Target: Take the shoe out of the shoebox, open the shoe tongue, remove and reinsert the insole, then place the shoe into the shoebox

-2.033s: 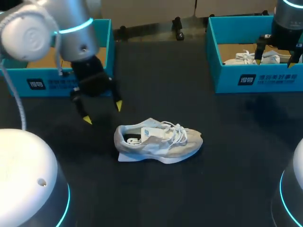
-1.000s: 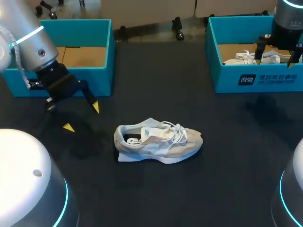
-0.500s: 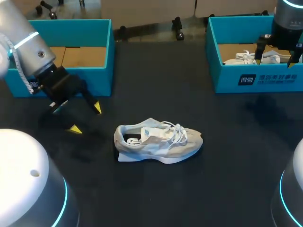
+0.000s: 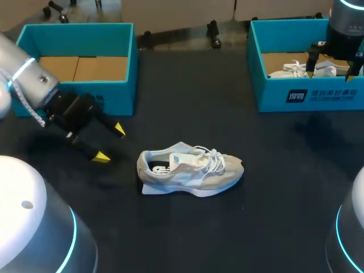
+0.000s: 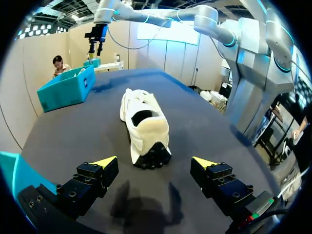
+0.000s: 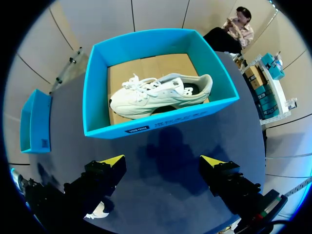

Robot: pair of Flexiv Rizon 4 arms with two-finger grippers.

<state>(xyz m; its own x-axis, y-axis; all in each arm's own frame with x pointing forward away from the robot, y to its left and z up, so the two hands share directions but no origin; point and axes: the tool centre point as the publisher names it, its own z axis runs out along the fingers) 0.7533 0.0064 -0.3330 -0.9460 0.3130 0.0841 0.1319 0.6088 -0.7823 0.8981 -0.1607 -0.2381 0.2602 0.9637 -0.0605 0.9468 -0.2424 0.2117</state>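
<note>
Our left claw point(image 4: 111, 143) hangs spread and empty toward the surface's left edge, its tips near the heel of the pale shoe point(image 4: 190, 170) without touching it. The shoe stands on its sole mid-surface, toe toward the right edge. An open teal shoebox point(image 4: 85, 27) sits at the far left corner. Our right claw point(image 6: 163, 161), also spread and empty, hovers over the other shoebox point(image 6: 95, 92) at the far right corner, where a second shoe point(image 6: 161, 95) lies.

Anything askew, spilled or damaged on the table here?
Nothing stands out. The shoe stands upright on its sole mid-table, looking intact. The left shoebox shows only its cardboard floor; the right shoebox holds a second shoe resting on its sole, inside the walls.
</note>
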